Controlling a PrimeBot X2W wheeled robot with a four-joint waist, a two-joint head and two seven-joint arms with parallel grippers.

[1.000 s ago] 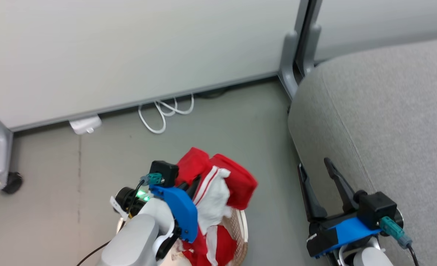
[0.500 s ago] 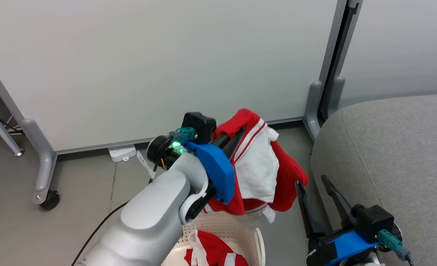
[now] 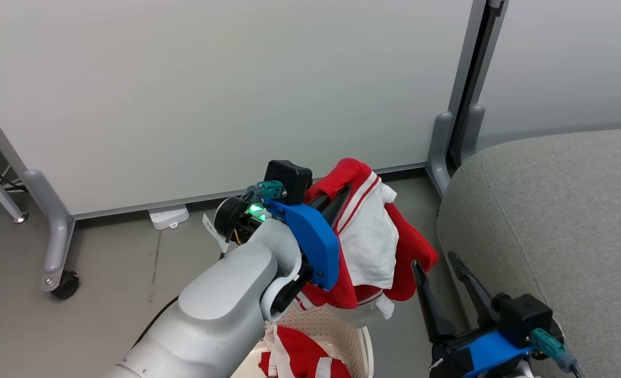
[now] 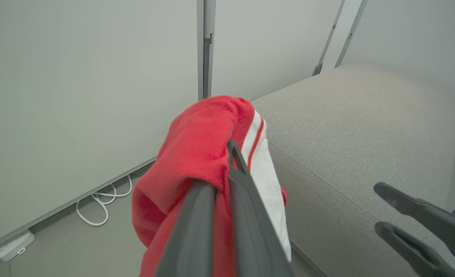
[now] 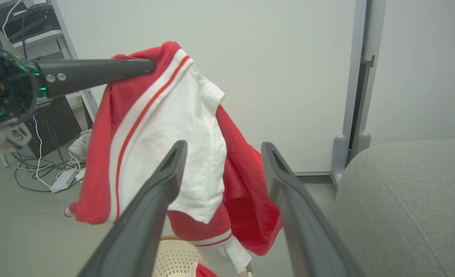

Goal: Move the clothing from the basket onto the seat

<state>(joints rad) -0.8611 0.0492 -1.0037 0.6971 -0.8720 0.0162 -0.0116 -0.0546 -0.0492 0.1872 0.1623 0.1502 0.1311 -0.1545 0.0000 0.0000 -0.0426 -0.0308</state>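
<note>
The left tool (image 3: 336, 197) is clamped narrow on a fold of a red garment (image 3: 368, 236) with white stripes and white lining. The garment hangs from the tool's fingers in the air, above the cream basket (image 3: 365, 341) and just to the left of the grey seat (image 3: 551, 210). More red clothing (image 3: 302, 357) lies inside the basket, while the right tool (image 3: 432, 259) stands wide and empty, low beside the seat's edge and close to the hanging cloth.

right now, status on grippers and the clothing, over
Left gripper shut on red garment, hanging over basket. Right gripper open, beside seat. More clothing in basket. Path to seat looks clear.
</note>
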